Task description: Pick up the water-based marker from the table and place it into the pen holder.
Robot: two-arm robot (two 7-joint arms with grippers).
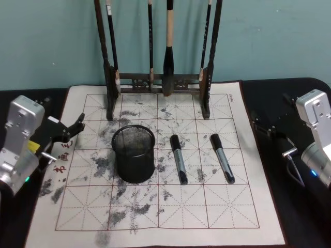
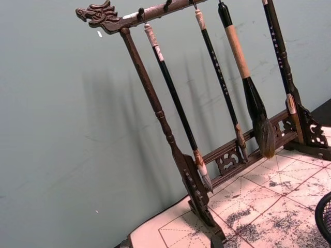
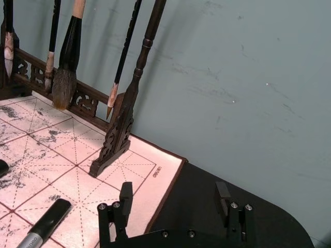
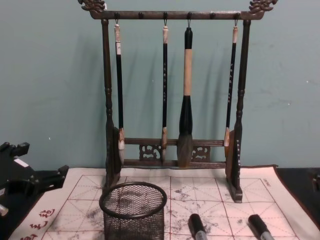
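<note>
Marker (image 1: 179, 158) just right of holder (image 1: 134, 166), second marker (image 1: 222, 157) beyond, left gripper (image 1: 77, 127) and right gripper (image 3: 176, 188) both open-fingered beside mat (image 1: 217, 217)

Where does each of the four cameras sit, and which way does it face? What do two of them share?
Head view: high, facing down on the mat, pen holder and two markers; left gripper at the mat's left edge, right arm at right.
Chest view: low, facing forward at the brush rack and wall.
Left wrist view: on the left arm, facing the rack's left end.
Right wrist view: on the right arm, facing the rack's right post, right gripper open.
Shared: head and chest show the pen holder.
</note>
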